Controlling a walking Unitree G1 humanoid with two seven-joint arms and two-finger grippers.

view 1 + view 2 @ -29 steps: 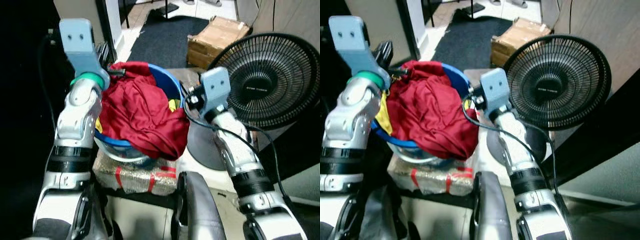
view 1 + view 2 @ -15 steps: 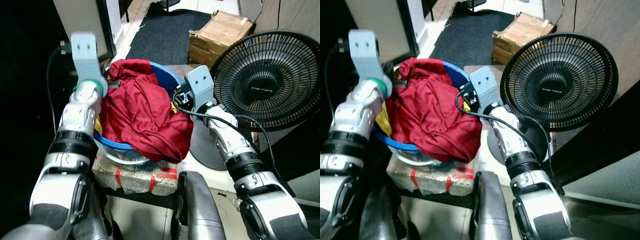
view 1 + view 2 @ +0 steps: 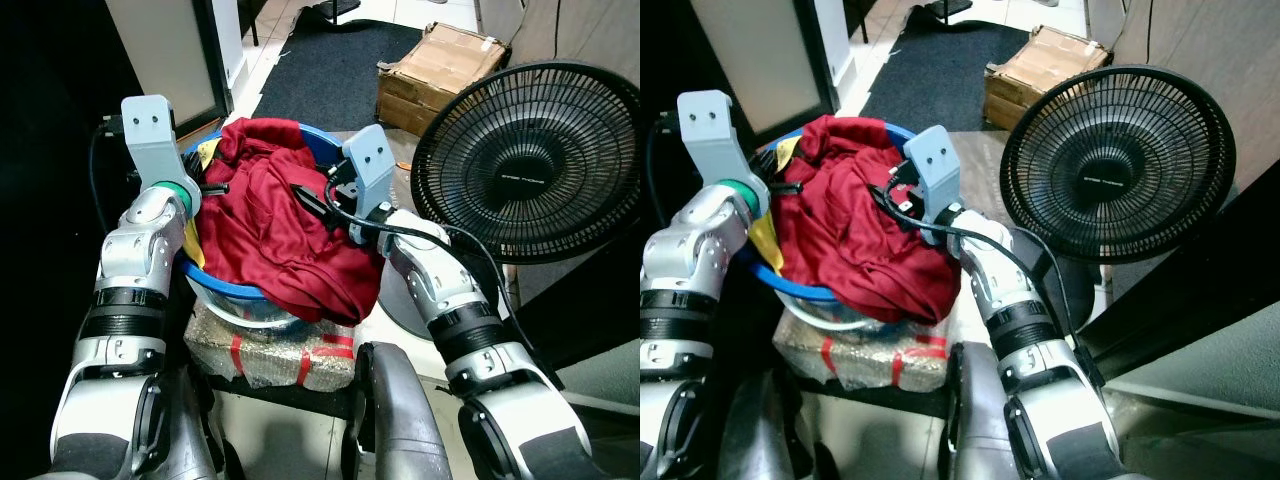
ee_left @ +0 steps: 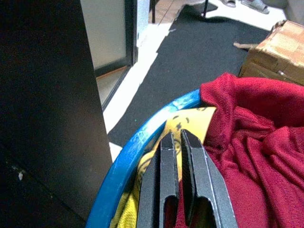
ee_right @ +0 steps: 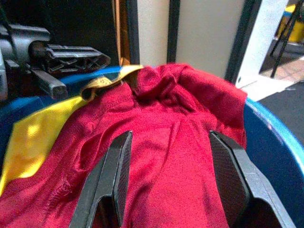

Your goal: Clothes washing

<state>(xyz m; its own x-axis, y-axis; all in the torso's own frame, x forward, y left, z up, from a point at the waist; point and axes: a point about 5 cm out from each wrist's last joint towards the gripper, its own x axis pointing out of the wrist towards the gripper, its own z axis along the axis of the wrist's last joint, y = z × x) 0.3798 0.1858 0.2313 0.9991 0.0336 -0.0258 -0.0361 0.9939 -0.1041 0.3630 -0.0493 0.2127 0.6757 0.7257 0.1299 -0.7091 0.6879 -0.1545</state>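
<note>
Right gripper (image 3: 312, 203) hovers with its fingers spread wide over a red garment (image 3: 285, 235) heaped in a blue basin (image 3: 222, 285). At the basin's 9 o'clock rim, the left gripper (image 4: 176, 142) has its fingers nearly pressed together beside a yellow cloth (image 4: 190, 122). The basin sits on a wrapped bundle (image 3: 270, 350). A black fan (image 3: 530, 160) stands at 3 o'clock, a cardboard box (image 3: 440, 65) at 1 o'clock.
</note>
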